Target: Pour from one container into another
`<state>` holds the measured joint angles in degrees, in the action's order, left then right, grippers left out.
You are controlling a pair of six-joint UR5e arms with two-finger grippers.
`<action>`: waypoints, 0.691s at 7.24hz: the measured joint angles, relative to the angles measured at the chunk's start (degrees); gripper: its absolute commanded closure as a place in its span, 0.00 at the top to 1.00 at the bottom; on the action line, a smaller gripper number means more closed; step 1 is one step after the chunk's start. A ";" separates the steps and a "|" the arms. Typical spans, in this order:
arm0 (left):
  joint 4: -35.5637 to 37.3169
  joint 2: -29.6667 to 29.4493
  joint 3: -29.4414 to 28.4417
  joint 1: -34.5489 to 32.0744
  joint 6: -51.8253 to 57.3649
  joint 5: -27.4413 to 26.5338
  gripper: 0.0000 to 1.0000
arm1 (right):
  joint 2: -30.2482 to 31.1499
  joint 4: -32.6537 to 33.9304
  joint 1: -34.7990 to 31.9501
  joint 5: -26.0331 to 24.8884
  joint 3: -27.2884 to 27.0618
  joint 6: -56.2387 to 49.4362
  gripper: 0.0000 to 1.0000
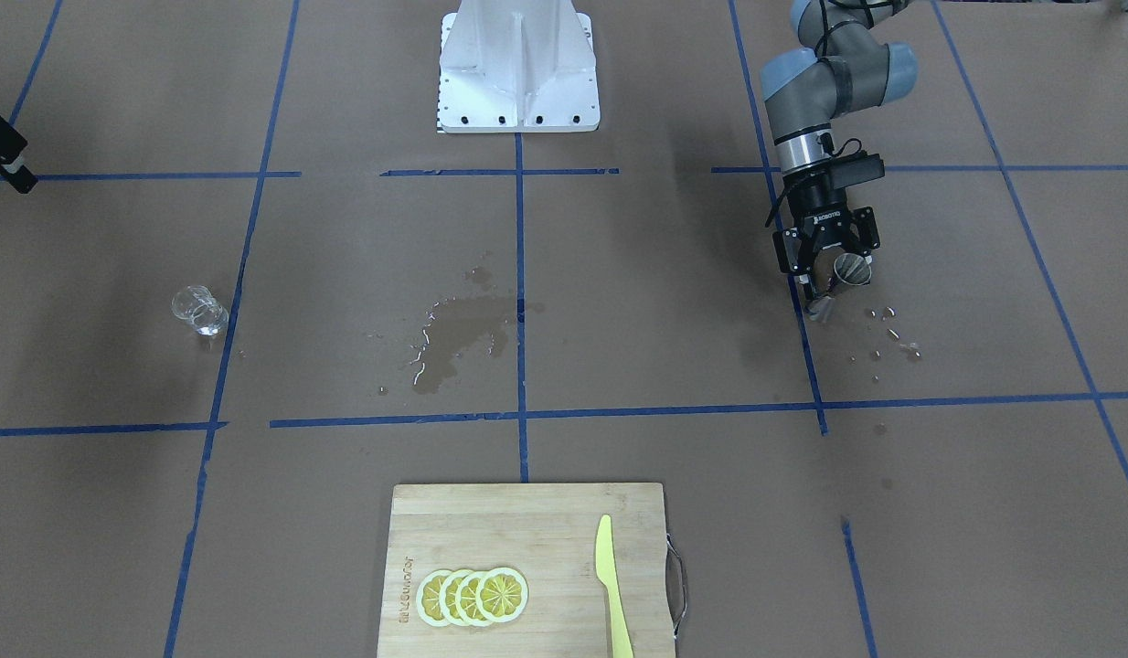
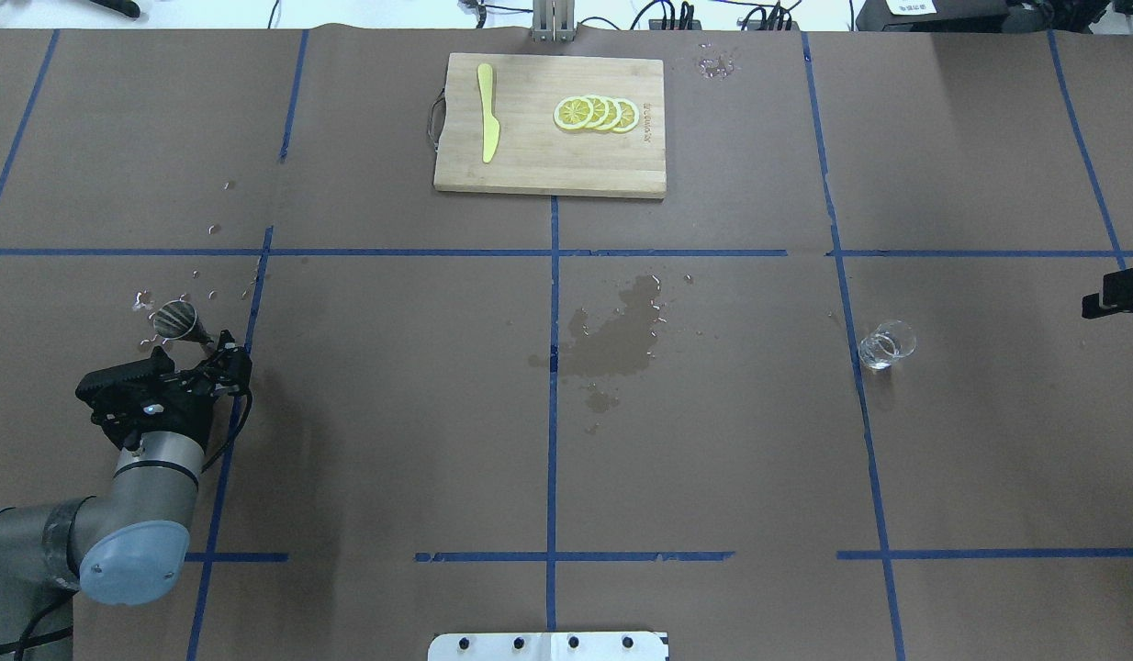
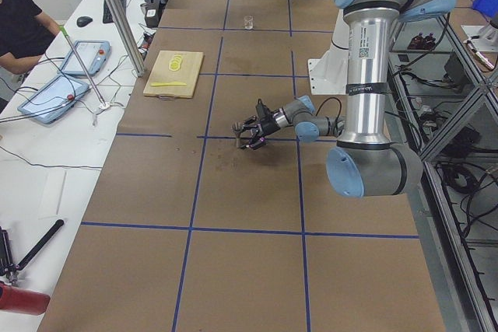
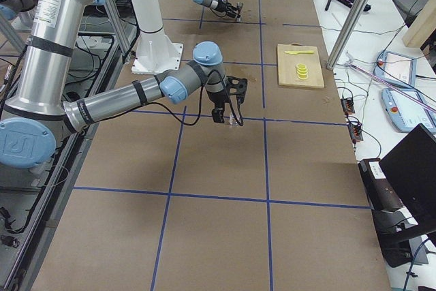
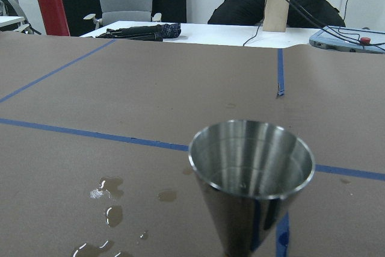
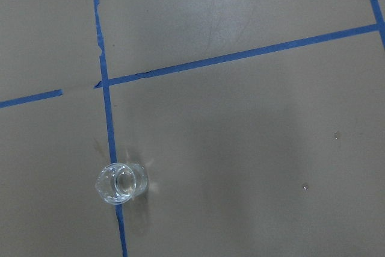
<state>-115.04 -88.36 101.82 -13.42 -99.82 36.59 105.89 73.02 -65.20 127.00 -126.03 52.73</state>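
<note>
A metal cone-shaped jigger stands at the table's left side, its mouth wide in the left wrist view and seemingly empty. My left gripper lies low and level beside it, still wide open and starting to close around the jigger's narrow lower part. A small clear glass stands alone on a blue tape line at the right. It also shows in the right wrist view as the glass, seen from above with no fingers in that view. My right gripper hangs high, well to the glass's right; only its edge shows.
A water puddle spreads over the table's middle, with droplets around the jigger. At the far edge a wooden cutting board carries lemon slices and a yellow knife. The robot's base plate sits between the arms.
</note>
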 measured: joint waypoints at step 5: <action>-0.03 -1.11 -1.09 -1.65 0.58 -1.05 0.71 | 0.02 -0.07 0.71 -0.10 0.00 0.18 0.99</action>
<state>-115.07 -89.47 100.73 -15.07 -99.24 35.53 105.91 72.95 -64.49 126.89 -126.04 52.91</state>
